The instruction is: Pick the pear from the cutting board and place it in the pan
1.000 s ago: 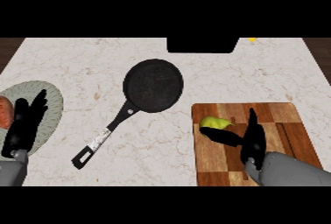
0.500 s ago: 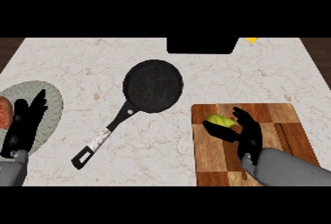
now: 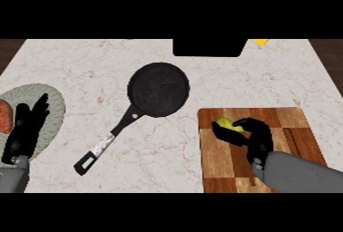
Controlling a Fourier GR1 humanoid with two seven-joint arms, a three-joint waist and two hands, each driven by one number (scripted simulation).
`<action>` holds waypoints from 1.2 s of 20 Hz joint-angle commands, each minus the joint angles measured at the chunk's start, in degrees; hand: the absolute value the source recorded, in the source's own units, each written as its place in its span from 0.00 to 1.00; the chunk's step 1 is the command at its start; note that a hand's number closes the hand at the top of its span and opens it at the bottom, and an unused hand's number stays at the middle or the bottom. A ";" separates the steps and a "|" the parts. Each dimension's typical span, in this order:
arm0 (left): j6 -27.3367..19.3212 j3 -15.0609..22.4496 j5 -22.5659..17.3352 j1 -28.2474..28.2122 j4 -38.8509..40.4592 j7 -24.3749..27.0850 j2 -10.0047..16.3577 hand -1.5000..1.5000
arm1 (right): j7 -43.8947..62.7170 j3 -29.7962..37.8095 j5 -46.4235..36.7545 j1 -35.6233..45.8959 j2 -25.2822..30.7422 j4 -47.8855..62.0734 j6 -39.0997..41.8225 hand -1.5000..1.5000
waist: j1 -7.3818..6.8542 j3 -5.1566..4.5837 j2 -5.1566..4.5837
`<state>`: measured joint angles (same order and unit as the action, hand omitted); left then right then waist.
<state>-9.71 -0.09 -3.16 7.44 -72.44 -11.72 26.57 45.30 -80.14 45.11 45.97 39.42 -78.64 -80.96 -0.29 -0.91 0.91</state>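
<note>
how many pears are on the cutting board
1. The pear sits near the far left corner of the cutting board, with the right robot hand curled round it. The hand partly hides it; no second pear shows.

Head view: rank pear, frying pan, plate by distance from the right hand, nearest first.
1. Yellow-green pear, on the wooden cutting board, inside the right hand's curled fingers.
2. Black frying pan, counter centre, up-left of that hand.
3. Grey-green round plate, far left edge, under the left hand.

Matt black pan (image 3: 158, 89) (metal-banded handle) — striped wooden cutting board (image 3: 295, 122), marbled counter (image 3: 87, 63).
</note>
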 commanded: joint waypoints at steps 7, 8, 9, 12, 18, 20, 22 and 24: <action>1.89 0.94 0.24 1.38 -0.69 -1.61 0.84 0.50 | -5.00 -31.71 -16.09 7.90 6.13 -3.65 18.36 1.00 | -1.92 0.34 -0.27; 1.35 -0.64 -0.17 0.82 0.11 -0.59 1.37 0.50 | -4.69 -32.27 -17.09 9.56 7.88 -3.62 19.24 1.00 | -1.38 0.44 -0.38; 1.22 -0.62 -0.12 2.63 0.81 -1.64 1.10 0.50 | -2.54 -32.83 -18.05 12.82 8.57 -6.25 19.54 1.00 | 0.00 0.40 -0.13; -0.44 -0.14 0.50 -0.39 -1.54 -2.29 -0.10 0.50 | 0.25 -33.91 -25.65 20.46 10.79 -7.59 13.83 1.00 | 0.48 0.56 0.50; -0.51 -0.76 0.42 0.38 0.49 -2.56 -0.52 0.50 | 2.67 -28.78 -34.59 31.55 12.48 -10.90 10.80 1.00 | 2.38 0.61 0.66; 1.13 -2.11 -0.35 -1.04 0.43 -1.07 1.26 0.50 | 5.98 -27.68 -36.32 34.10 14.74 -15.89 12.02 1.00 | 2.83 0.61 0.90; -1.52 -0.94 0.93 -3.74 -2.02 -0.13 -1.28 0.50 | 10.32 -26.42 -38.79 34.97 12.30 -14.96 12.78 1.00 | 1.89 0.71 0.59; 1.48 -2.00 -0.55 -3.18 -2.51 -1.59 0.98 0.50 | 12.62 -22.33 -37.99 38.20 13.49 -15.96 16.91 1.00 | 1.44 0.76 0.19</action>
<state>-9.60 -1.22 -2.84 4.67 -73.95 -12.47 26.56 52.31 -106.35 9.21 79.49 52.12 -91.95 -65.92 1.33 -0.26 1.43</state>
